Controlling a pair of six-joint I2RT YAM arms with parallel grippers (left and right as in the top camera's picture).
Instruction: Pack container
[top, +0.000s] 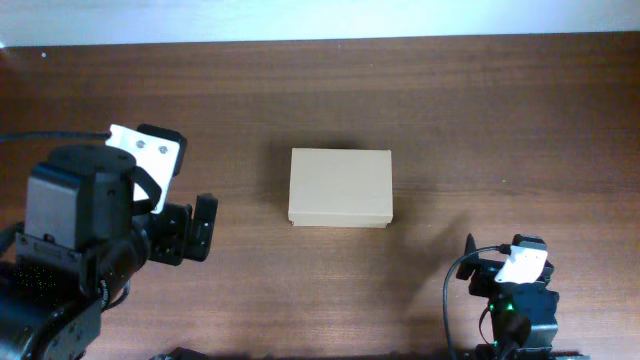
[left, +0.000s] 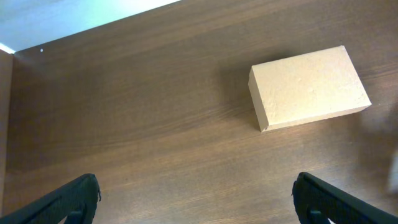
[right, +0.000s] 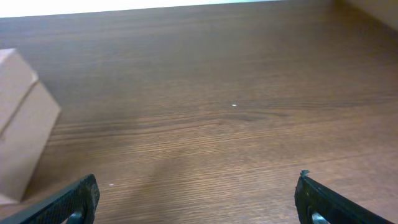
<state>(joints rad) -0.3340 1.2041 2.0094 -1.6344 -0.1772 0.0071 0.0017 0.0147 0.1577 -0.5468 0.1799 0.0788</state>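
The container (top: 340, 187) is a small plain brown cardboard box, lid shut, lying flat at the middle of the wooden table. It also shows in the left wrist view (left: 309, 86) at the upper right and at the left edge of the right wrist view (right: 22, 121). My left gripper (top: 190, 232) is open and empty, left of the box and apart from it; its fingertips frame bare wood (left: 196, 199). My right gripper (right: 198, 202) is open and empty, near the front right of the table (top: 500, 268), apart from the box.
The dark wooden table (top: 480, 110) runs to a pale wall at the far edge. The left arm's body (top: 80, 230) fills the front left corner. No other loose objects show.
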